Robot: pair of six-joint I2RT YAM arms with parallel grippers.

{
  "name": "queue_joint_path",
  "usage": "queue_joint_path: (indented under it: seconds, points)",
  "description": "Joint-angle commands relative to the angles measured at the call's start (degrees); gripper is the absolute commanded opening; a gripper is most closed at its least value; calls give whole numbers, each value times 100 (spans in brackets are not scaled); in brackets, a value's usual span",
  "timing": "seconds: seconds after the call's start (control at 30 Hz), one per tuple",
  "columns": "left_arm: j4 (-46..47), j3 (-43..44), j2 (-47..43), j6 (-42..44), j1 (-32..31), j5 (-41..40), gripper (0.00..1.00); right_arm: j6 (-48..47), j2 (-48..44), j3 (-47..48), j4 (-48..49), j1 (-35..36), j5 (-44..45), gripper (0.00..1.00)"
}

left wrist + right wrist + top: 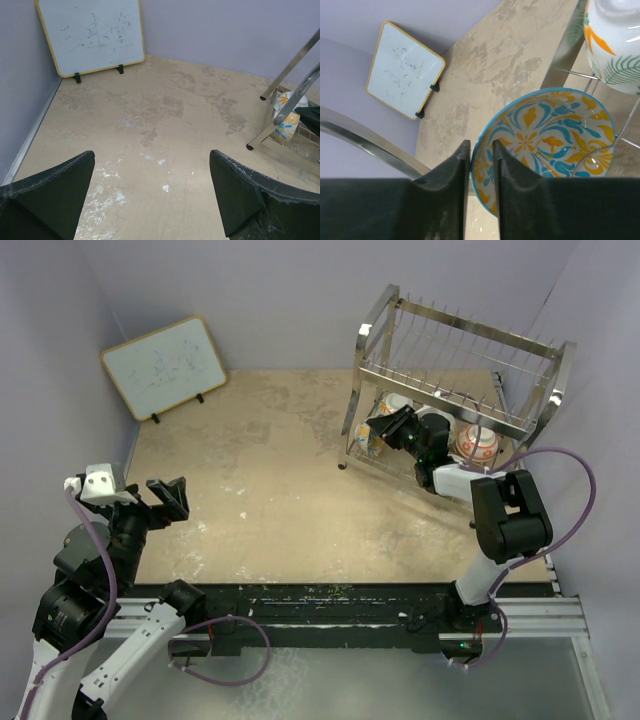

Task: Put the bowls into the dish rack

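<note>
One two-tier wire dish rack point(452, 400) at the far right of the table point(270, 470). At least three bowls on its lower tier, full count hidden by the arm: one blue-and-orange bowl point(545, 140), one leaf-patterned bowl point(620, 55) just beside it, one red-orange bowl point(478, 445) at the right end. One whiteboard point(165, 365) in the far-left corner, with wide bare table between it and the rack and walls on the left, far and right sides. Two grippers: right gripper point(481, 165) nearly closed, pinching the blue-and-orange bowl's rim; left gripper point(152, 155) spread wide, empty, over the near-left table.
</note>
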Motion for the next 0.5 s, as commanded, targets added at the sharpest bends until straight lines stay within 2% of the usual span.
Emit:
queue_joint_path:
  seconds: [0.0,0.13,0.47]
  points:
    - [167,14,-60,14,-32,-79,99,-42,-178,60,187,12,-70,21]
    - [171,15,-60,23,-34,-88,99,5,-319,-114,216,4,11,0]
    - [178,20,-73,37,-34,-82,99,297,-615,-724,605,-173,194,0]
